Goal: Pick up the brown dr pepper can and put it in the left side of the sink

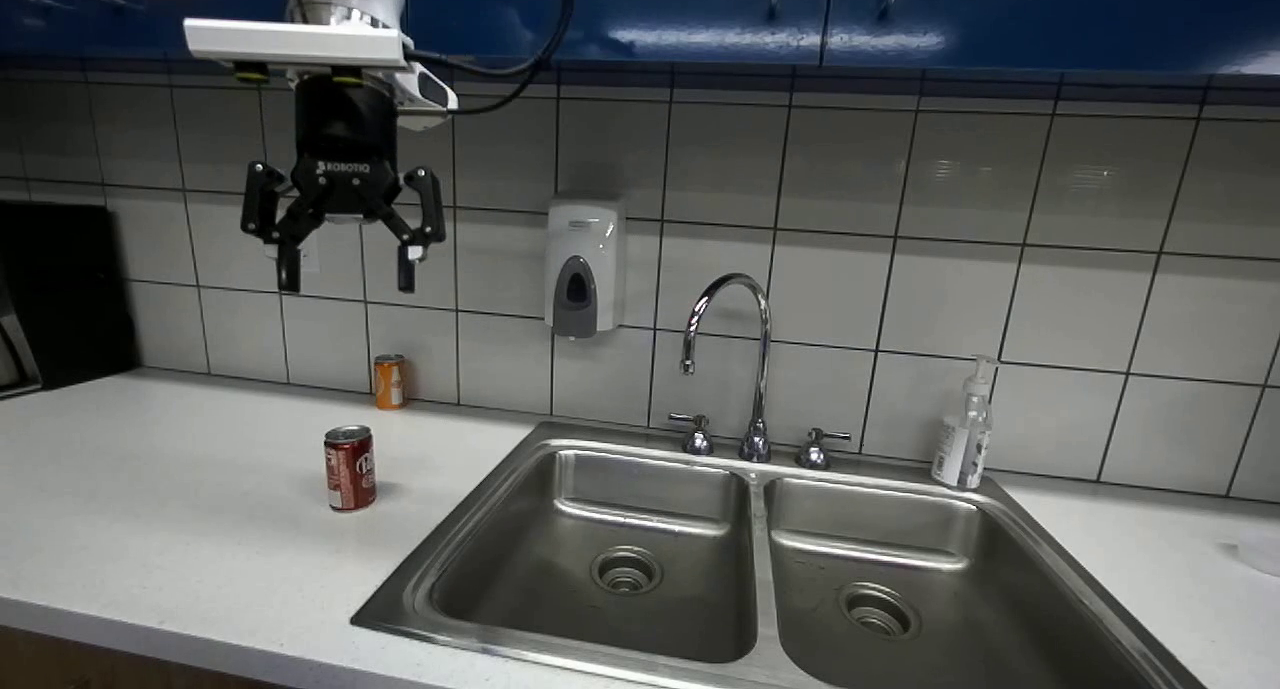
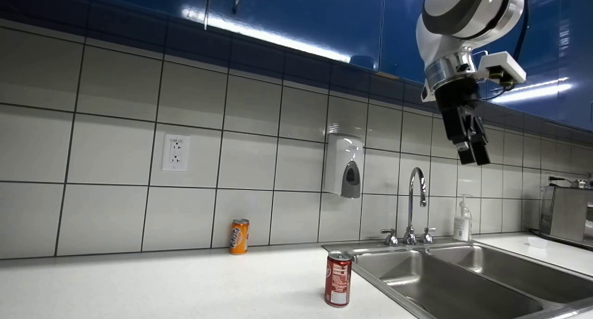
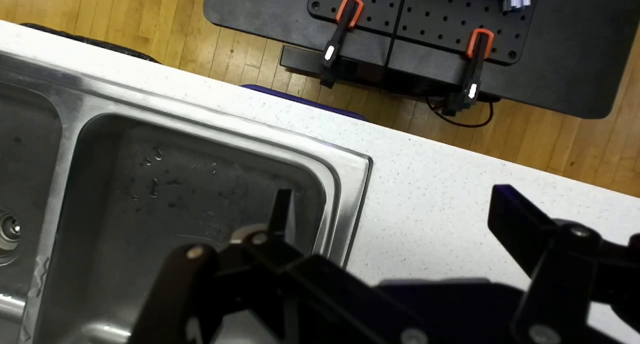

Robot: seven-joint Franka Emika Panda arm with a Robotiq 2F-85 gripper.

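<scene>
In an exterior view the gripper is held high, fingers aimed at 6 o'clock & parted wide; the tile wall can be seen thru the gap. And there's the red Dr Pepper can, stood upright on the countertop at 6 o'clock from the gripper, well apart from it. Up by the wall, approx 1 o'clock from the Dr Pepper, an orange can is parked.

Over to the left side of the sink: it's found btwn 3 & 4 o'clock from the Dr Pepper, w/ its round drain exposed & a neighbouring basin set alongside at 3 o'clock. The chrome faucet is mounted behind, approx 1 o'clock from the left side of the sink; a wall dispenser is fixed at 10 o'clock from the faucet, & a pump bottle is placed just past 3.

Also in an exterior view, an outlet is spotted at 11 o'clock from the orange can.

Wrist view now: sink rim & countertop are shown btwn the spread fingers. Clamps w/ orange ends are seen at 12 & 2 o'clock on a black table.
</scene>
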